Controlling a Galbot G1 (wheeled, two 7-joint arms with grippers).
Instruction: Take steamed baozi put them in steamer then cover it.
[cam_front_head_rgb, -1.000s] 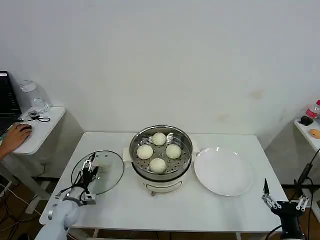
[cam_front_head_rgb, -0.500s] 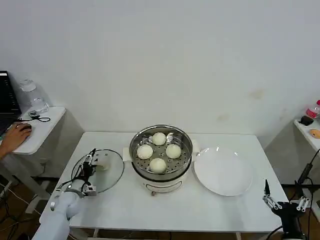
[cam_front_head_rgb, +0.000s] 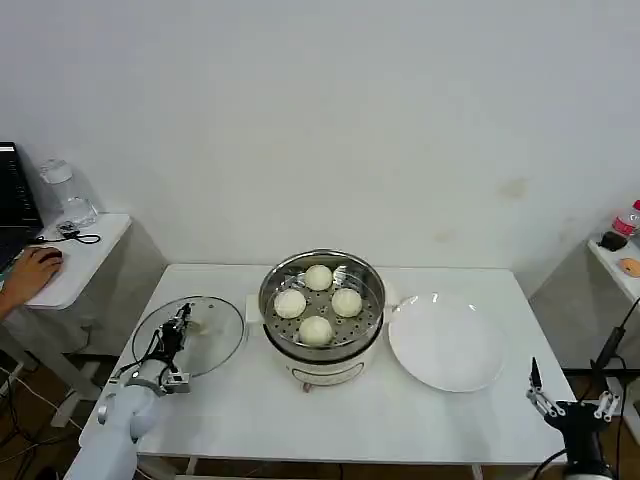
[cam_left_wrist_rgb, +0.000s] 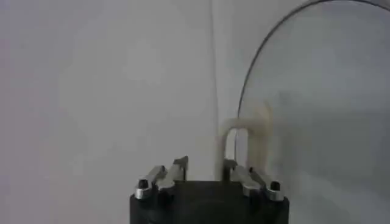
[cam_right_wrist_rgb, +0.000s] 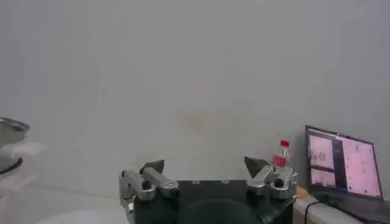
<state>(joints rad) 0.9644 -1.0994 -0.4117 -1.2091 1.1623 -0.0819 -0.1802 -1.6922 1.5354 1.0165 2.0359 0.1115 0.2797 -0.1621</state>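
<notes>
We take this for a lab or test room, not a kitchen: bare white walls, a plain white table (cam_front_head_rgb: 240, 410) bearing a lone electric steamer (cam_front_head_rgb: 321, 318), side desks at both edges, a person's hand (cam_front_head_rgb: 33, 270) on a mouse, and a laptop (cam_right_wrist_rgb: 345, 167) open nearby.

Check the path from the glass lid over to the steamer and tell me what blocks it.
Nothing visible does. The cover, at the left gripper, is beside the steamer with bare table between. The four baozi sit below the rim.
</notes>
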